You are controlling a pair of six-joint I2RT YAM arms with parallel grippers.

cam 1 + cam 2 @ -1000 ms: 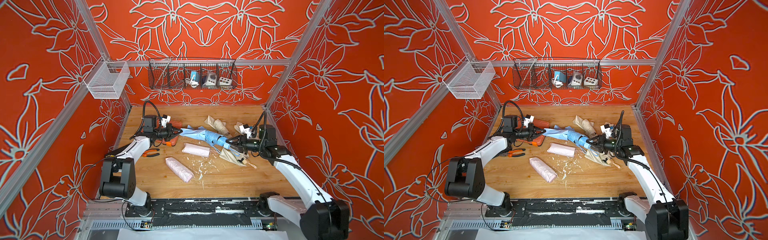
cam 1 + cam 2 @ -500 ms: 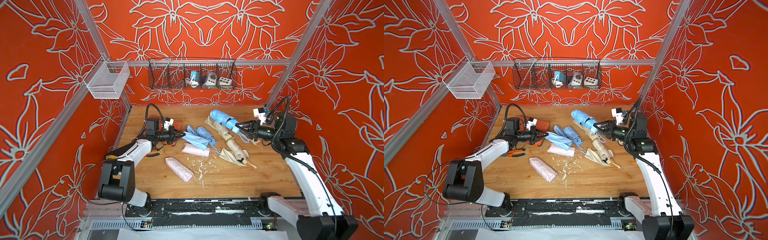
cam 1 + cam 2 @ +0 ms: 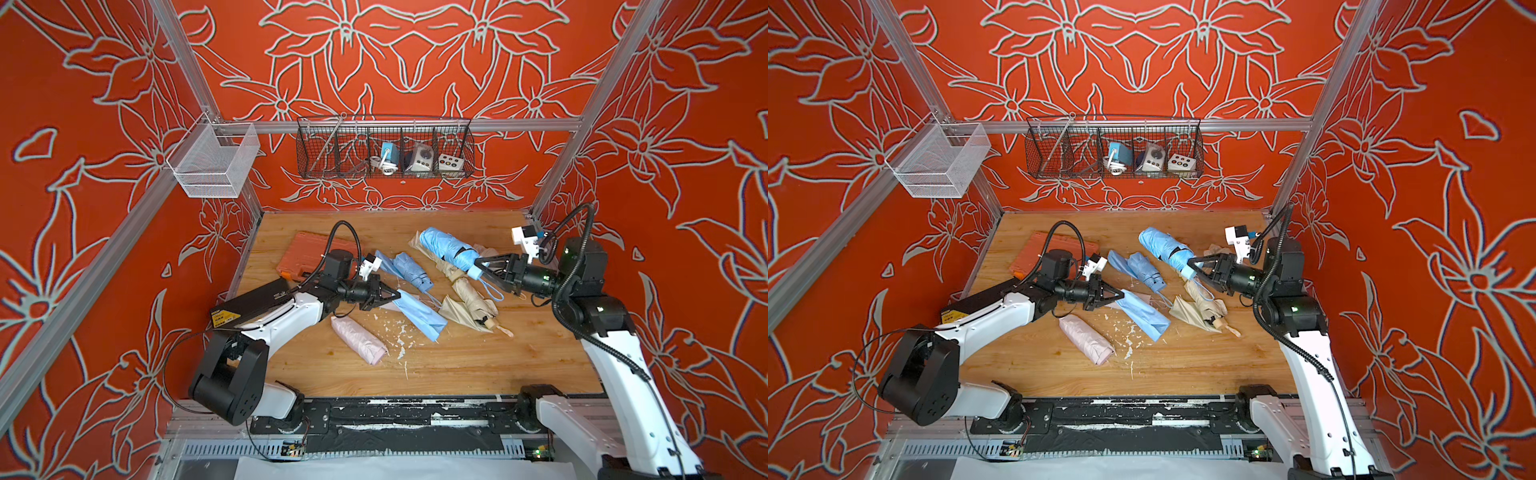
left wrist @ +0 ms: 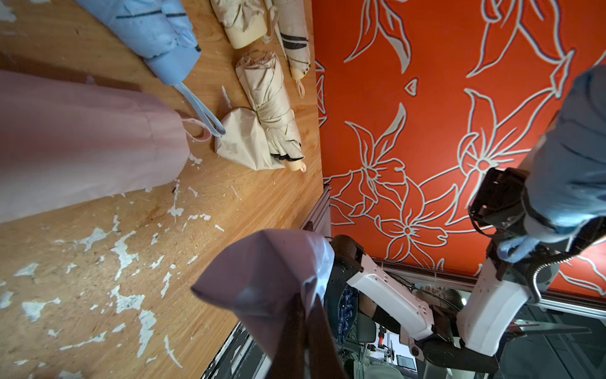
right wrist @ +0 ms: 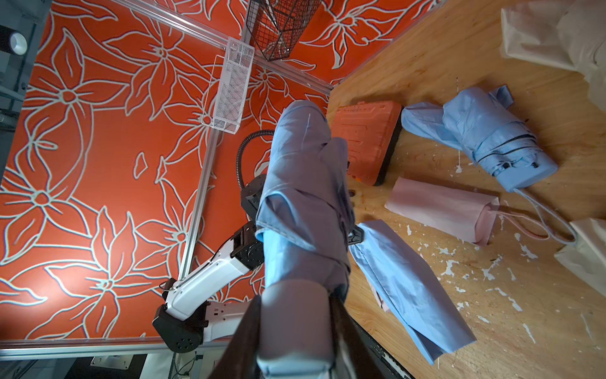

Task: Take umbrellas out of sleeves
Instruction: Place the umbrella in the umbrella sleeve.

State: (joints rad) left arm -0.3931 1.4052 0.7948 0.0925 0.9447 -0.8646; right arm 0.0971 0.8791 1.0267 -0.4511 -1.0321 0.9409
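The blue umbrella (image 3: 446,249) is out. The right jaws are closed tight on its handle and hold it clear above the worktop (image 3: 457,365), well apart from its empty blue sleeve (image 3: 419,311). The sleeve hangs above the wood with one end pinched in the fully closed left jaws. This pull looks finished. Next, both jaws need to let go, then turn to the pink umbrella (image 5: 442,210), apparently still sleeved.
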